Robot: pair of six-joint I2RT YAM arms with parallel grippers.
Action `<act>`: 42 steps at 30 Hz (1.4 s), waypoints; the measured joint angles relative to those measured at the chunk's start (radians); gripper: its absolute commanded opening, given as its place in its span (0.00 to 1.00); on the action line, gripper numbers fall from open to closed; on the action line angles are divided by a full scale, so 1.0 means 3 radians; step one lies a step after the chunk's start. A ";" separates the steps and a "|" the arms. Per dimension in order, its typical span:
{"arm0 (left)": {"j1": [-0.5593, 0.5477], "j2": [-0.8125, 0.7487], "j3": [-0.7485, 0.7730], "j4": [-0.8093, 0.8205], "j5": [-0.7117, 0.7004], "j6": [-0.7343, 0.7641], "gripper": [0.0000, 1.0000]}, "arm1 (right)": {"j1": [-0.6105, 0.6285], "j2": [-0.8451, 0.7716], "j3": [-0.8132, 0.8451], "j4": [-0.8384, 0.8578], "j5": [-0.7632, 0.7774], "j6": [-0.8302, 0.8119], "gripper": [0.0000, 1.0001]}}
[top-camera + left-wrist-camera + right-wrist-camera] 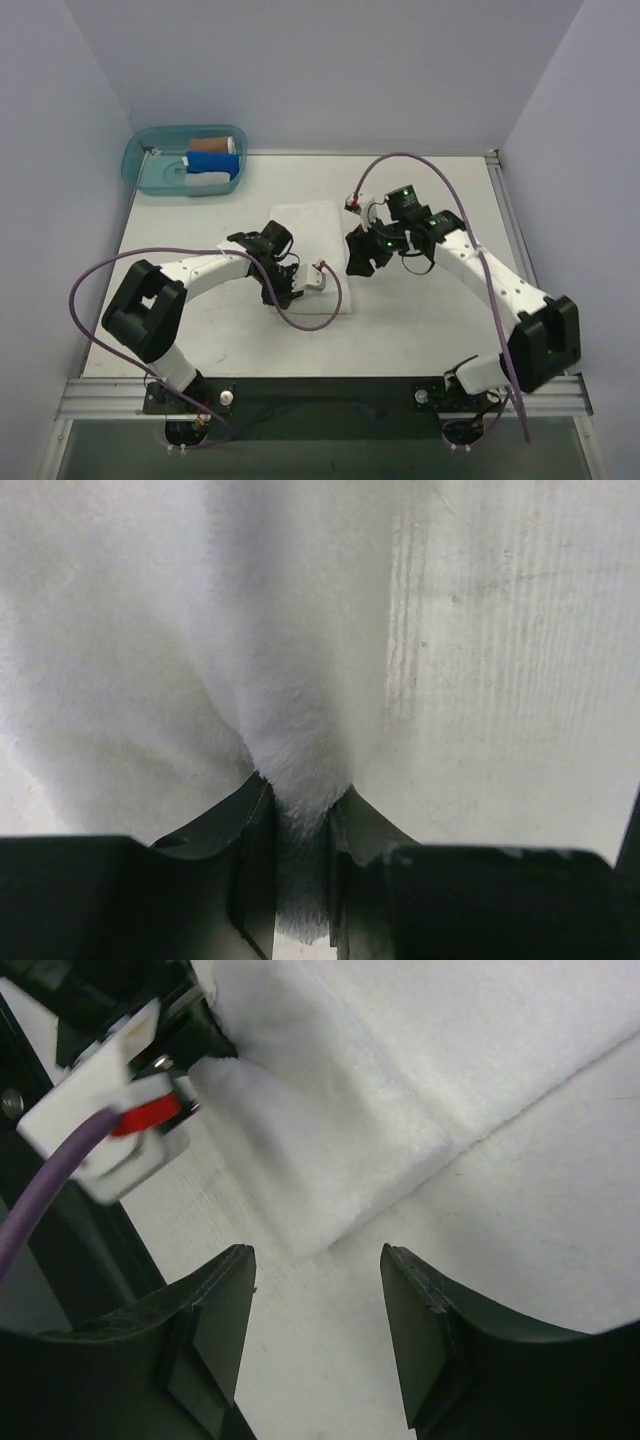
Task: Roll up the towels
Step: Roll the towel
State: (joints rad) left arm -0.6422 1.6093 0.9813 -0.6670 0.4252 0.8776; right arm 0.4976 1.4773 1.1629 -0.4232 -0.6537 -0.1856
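Note:
A white towel [308, 228] lies flat in the middle of the table. My left gripper [284, 291] is at its near left part and is shut on a pinched fold of the towel [290, 710], which bunches up between the fingers [252, 830]. My right gripper [361, 262] is open and empty just off the towel's right edge. In the right wrist view the towel's corner [340, 1150] lies on the table just ahead of the open fingertips [228, 1290], apart from them. The left arm's wrist [110, 1130] shows at the upper left of that view.
A teal bin [150, 150] at the back left holds rolled towels: a brown one [212, 144], a blue one [212, 162] and a white one [208, 181]. A purple cable [335, 300] loops over the towel's near right. Walls enclose the table [430, 320].

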 measured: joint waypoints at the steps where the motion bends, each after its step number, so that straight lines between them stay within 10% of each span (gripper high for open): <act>1: 0.0038 0.0103 0.0099 -0.0118 0.0092 0.0031 0.10 | 0.0001 -0.0184 -0.0058 -0.0022 0.0039 -0.0100 0.55; 20: 0.0660 0.2088 0.2101 -0.2425 0.1228 0.0610 0.17 | 0.1174 -0.0782 -0.0544 -0.0407 0.1100 -0.1177 0.71; 22: 0.0675 0.2176 0.2191 -0.2533 0.1256 0.0631 0.17 | 0.1314 -0.0655 -0.0551 -0.0263 0.1246 -0.1208 0.75; 24: 0.0683 0.2239 0.2255 -0.2612 0.1273 0.0657 0.17 | 0.1413 -0.0479 -0.0546 -0.0081 0.1352 -0.1218 1.00; 29: 0.0732 0.2324 0.2313 -0.2708 0.1352 0.0668 0.20 | 0.1537 0.0006 -0.0538 0.0295 0.1588 -0.1422 1.00; 36: 0.0796 0.2368 0.2309 -0.2740 0.1451 0.0669 0.20 | 0.1597 0.0219 -0.0649 0.0799 0.1681 -0.1793 0.86; 42: 0.0815 0.2379 0.2309 -0.2752 0.1476 0.0682 0.22 | 0.1540 0.0523 -0.0838 0.1260 0.1698 -0.1993 0.48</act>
State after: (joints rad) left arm -0.3977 2.3230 1.6741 -1.4925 0.8680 1.0821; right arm 0.9596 1.6341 0.9115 -0.0452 -0.1444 -0.7834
